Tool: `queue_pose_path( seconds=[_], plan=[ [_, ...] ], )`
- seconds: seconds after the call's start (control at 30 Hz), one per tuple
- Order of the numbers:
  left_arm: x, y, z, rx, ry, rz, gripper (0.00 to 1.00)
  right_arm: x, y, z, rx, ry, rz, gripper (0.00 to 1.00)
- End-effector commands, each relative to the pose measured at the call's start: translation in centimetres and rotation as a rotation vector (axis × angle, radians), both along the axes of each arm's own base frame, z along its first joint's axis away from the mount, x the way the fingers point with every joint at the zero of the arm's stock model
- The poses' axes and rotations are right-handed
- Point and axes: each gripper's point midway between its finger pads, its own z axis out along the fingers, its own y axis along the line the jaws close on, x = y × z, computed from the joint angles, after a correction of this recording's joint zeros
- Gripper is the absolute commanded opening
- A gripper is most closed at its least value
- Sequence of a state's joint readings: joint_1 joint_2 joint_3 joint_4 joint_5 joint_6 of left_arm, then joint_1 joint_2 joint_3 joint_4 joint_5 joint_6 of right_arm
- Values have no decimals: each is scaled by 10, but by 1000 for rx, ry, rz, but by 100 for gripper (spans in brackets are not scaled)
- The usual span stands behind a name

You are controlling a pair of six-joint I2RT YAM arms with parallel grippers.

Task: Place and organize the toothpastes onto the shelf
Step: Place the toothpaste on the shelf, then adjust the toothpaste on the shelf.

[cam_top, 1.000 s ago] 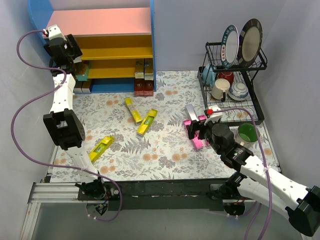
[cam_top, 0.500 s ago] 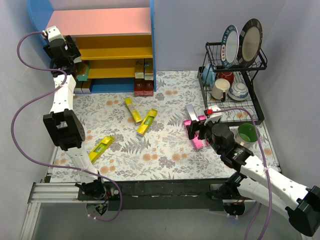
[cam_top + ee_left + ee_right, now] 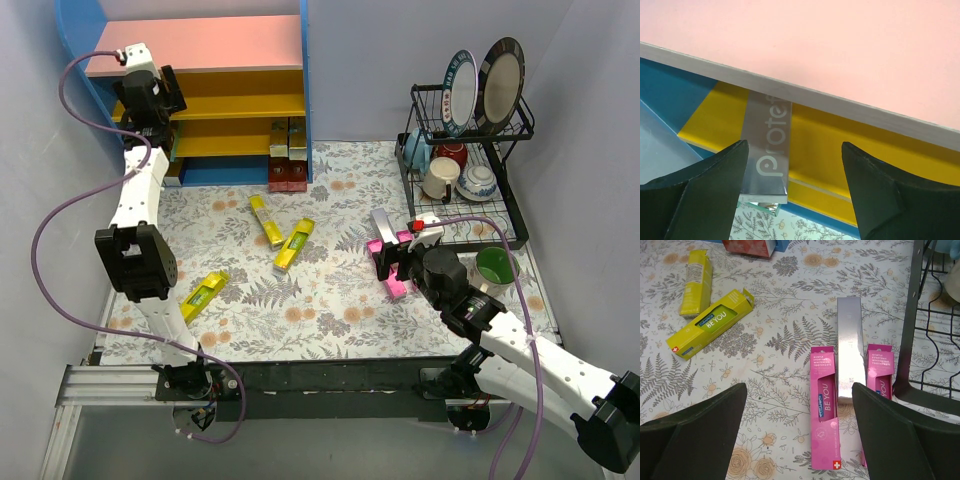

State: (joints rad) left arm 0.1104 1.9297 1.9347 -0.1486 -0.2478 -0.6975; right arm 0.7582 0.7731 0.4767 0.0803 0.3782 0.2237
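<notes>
Toothpastes [image 3: 293, 245] mostly lie loose on the table [image 3: 330, 320]: two yellow mid-table, a third yellow [image 3: 202, 297] toward the front-left corner, and two pink boxes [image 3: 824, 405] with a silver box [image 3: 850, 347] packed between them near the right edge, just beside the dish rack [image 3: 465, 150]. A few are stacked in the shelf [image 3: 200, 45] at the right end of its lower levels. Left gripper [image 3: 794, 146] is up at the shelf's left end, jaws released, straddling a shelved box [image 3: 767, 150] that lies on the yellow board under the pink top, its near end poking past the front edge; neither finger seems to press it. Reads as the tail of a placement. Right gripper [image 3: 799, 387] hovers over the pink/silver cluster, jaws spread wide, empty. Next: left closes its jaws at the box; right drops onto one box across its narrow width, clear of neighbours and rack.
</notes>
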Motion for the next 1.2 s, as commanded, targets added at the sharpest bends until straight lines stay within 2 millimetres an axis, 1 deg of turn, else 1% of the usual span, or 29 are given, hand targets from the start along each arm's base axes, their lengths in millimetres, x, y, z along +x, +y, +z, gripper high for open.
queue_pose_path(
  seconds=[0.0,0.07,0.1,0.13,0.17,0.23,0.37,0.4,0.43,0.63,0.67,0.7,0.77,0.87,1.03,1.17],
  plan=[
    [-17,21,24,50,-27,131,73,4,1,14,26,-52,0,94],
    [-17,27,20,56,-18,164,72,4,0,13,21,-49,-1,94],
    [-15,30,16,63,-12,180,70,4,1,13,24,-51,0,94],
    [-18,35,15,76,-7,210,69,4,1,13,25,-51,0,94],
    [-18,37,16,81,-12,222,68,4,1,13,24,-50,0,94],
    [-16,41,11,90,0,243,64,4,1,13,22,-49,0,94],
    [-11,42,3,90,9,245,59,4,0,12,22,-48,-1,94],
    [-11,44,2,94,12,253,57,4,0,12,20,-48,-1,94],
    [-10,45,1,97,14,260,53,4,1,11,19,-45,-1,94],
    [-8,61,3,101,-1,307,42,5,0,8,10,-37,-4,94],
    [-8,64,6,99,-9,310,41,5,1,8,11,-38,-1,94],
    [-6,65,3,99,-4,310,41,5,2,7,11,-35,0,94],
    [-5,71,3,107,-10,318,41,5,2,7,8,-34,1,94],
    [-4,82,-1,100,-10,330,41,6,2,6,3,-32,0,94],
    [-1,84,-1,81,-15,332,41,7,3,3,-4,-20,2,94],
    [-5,89,3,72,-25,360,42,8,4,5,-10,-20,3,94]
  ],
)
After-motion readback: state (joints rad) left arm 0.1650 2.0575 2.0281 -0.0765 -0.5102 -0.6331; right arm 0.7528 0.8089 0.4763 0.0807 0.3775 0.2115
